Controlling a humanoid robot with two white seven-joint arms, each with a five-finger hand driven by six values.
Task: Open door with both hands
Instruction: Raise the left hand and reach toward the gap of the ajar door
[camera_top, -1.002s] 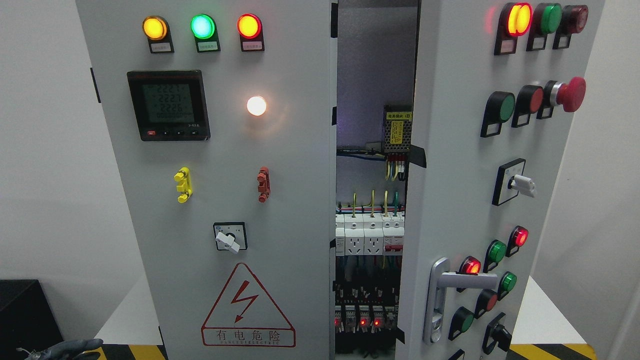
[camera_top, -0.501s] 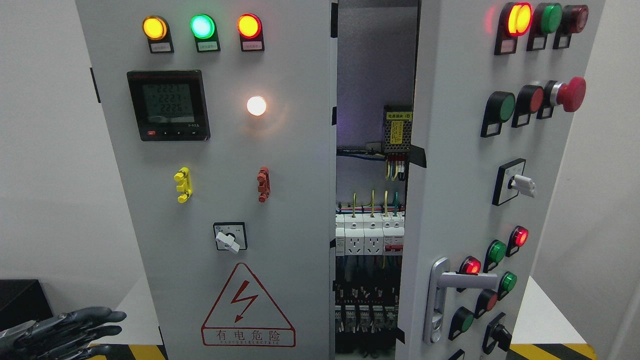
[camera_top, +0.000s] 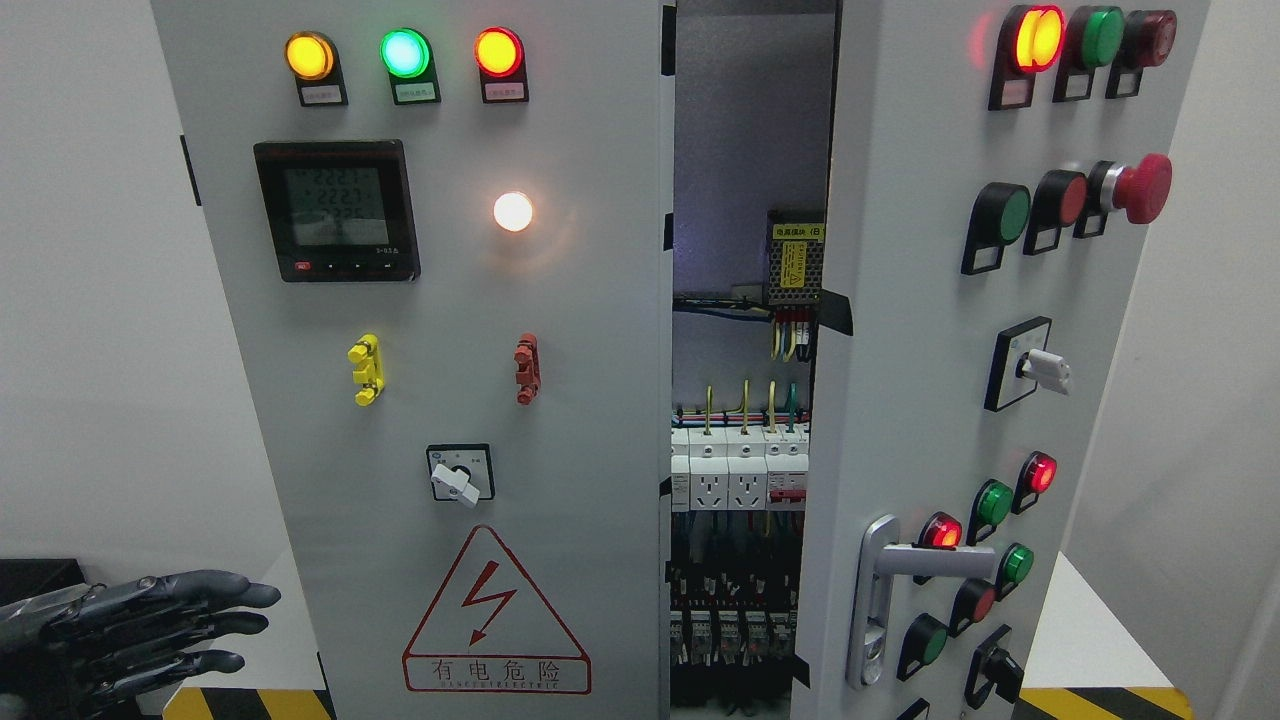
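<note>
Left hand (camera_top: 130, 630) fingers extended, holding nothing, beside cabinet (camera_top: 450, 300)

Cabinet with right door ajar, left hand at lower left

The right door (camera_top: 930, 400) stands swung outward, its handle (camera_top: 885, 590) free, showing breakers (camera_top: 740, 470) and wiring in the gap beside the left door (camera_top: 560, 400). The left hand (camera_top: 130, 630) hovers at the lower left, fingers (camera_top: 215, 590) straight and spread, holding nothing, apart from the cabinet.
</note>
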